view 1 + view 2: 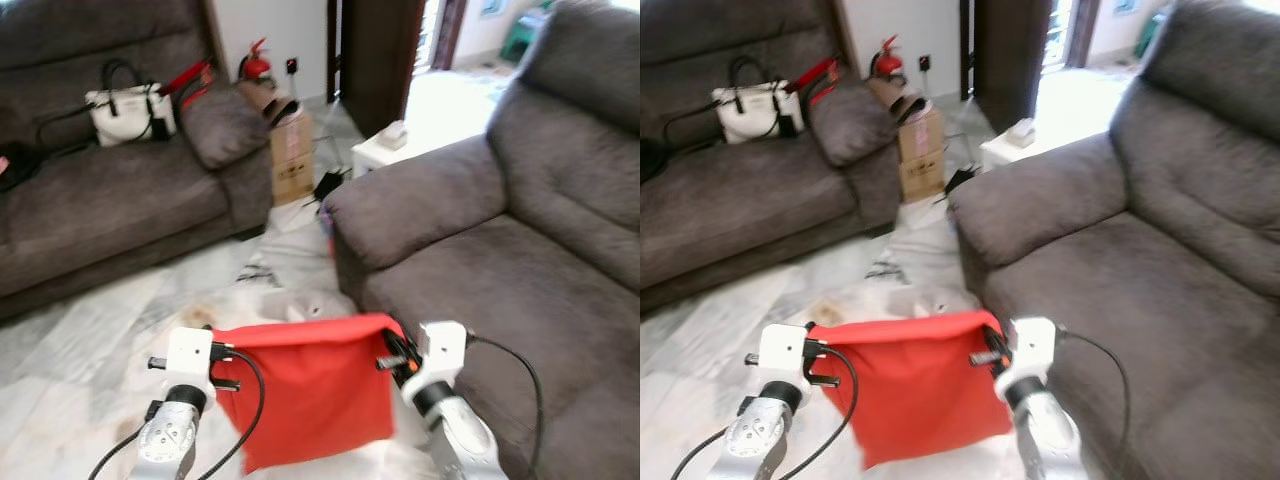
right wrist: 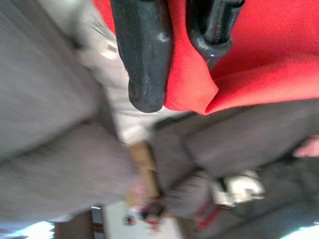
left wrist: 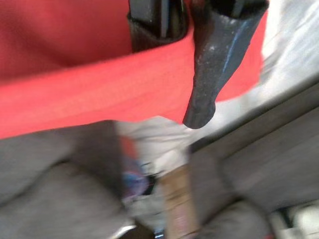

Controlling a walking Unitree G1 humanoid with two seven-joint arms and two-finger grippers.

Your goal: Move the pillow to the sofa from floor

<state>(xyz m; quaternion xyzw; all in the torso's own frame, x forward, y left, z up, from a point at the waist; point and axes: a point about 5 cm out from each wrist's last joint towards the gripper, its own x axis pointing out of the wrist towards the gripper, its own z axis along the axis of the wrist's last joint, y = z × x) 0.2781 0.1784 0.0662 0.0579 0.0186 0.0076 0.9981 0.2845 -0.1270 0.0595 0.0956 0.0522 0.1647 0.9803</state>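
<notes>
Left eye view: flat red fabric pillow [image 1: 305,390] hangs off the pale marble-look floor [image 1: 80,350], slung between both arms, top edge taut, lower edge drooping with one corner lower. It's just beside the front corner of the grey plush sofa [image 1: 500,270] on the robot's right, not on its seat. Left gripper [image 1: 222,367] is clamped on the pillow's top left corner, right gripper [image 1: 392,355] on the top right corner. White blocky wrist housings, black cables looping off each. Across the floor, a second grey sofa [image 1: 100,200] carries a white handbag with black handles [image 1: 130,112] and a grey cushion [image 1: 222,125] at its arm end. A brown cardboard box [image 1: 292,155] stands beside that arm, a red fire extinguisher [image 1: 257,65] behind it by the wall.

Right eye view: same layout; pillow cloth looks smooth, lightly creased at the pinched corners.

Left wrist view: black fingers [image 3: 209,74] closed over the red hem, cloth pinched between them; grey upholstery blurred beyond.

Right wrist view: two matte black fingers [image 2: 144,55] squeeze a folded red corner; grey sofa and the white bag blurred beyond.
</notes>
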